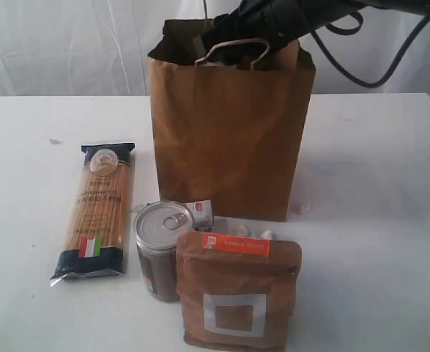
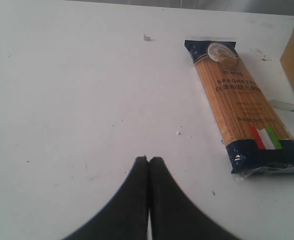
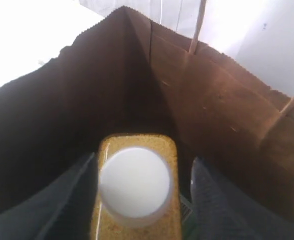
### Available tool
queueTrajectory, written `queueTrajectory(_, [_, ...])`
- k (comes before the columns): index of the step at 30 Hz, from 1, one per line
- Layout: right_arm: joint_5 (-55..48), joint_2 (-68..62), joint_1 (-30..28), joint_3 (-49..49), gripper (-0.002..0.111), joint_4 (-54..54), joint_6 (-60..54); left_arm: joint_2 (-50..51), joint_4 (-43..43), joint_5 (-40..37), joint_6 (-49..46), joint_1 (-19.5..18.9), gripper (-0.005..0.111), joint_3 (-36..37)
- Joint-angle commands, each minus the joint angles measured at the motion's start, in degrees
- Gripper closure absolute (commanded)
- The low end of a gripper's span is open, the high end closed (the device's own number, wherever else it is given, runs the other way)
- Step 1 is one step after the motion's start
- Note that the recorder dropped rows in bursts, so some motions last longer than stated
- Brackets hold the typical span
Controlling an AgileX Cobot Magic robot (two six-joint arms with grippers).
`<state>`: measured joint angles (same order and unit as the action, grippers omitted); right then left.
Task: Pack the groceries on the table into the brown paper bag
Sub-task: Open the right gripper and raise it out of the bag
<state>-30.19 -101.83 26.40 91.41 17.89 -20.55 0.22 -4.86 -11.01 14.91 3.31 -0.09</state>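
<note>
White-capped yellow bottle (image 3: 134, 183) stands in brown paper bag (image 3: 222, 125) between spread right fingers (image 3: 222, 205), one side clear; left fingers (image 2: 131, 200) pressed together.

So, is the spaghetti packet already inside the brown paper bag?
No, the spaghetti packet lies flat on the table, outside the brown paper bag.

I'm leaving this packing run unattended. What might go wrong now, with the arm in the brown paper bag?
The right gripper straddles the white-capped yellow bottle inside the tall brown paper bag; lifting out, a finger might drag the bottle over. The arm sits beside the twisted paper handle, so it may snag and tip the bag.
</note>
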Motion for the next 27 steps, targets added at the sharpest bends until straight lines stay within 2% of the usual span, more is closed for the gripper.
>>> queueTrajectory(1, [-0.54,0.43,-0.18,0.36,0.055,0.02,0.14,-0.22,-0.09,0.28,0.04,0.35,0.107,0.09])
queueTrajectory(18, [0.28,9.35,-0.18,0.47,0.056,0.44,0.14,-0.22,-0.09,0.28,0.04,0.35,0.107,0.09])
queueTrajectory(22, [-5.08,13.76,-0.18,0.47,0.057,0.27,0.14,-0.22,-0.09,0.28,0.04,0.35,0.107,0.09])
queueTrajectory(27, [-11.96,17.42,-0.18,0.47,0.066,-2.46,0.14,-0.22,-0.09,0.28,0.04,0.35,0.107,0.09])
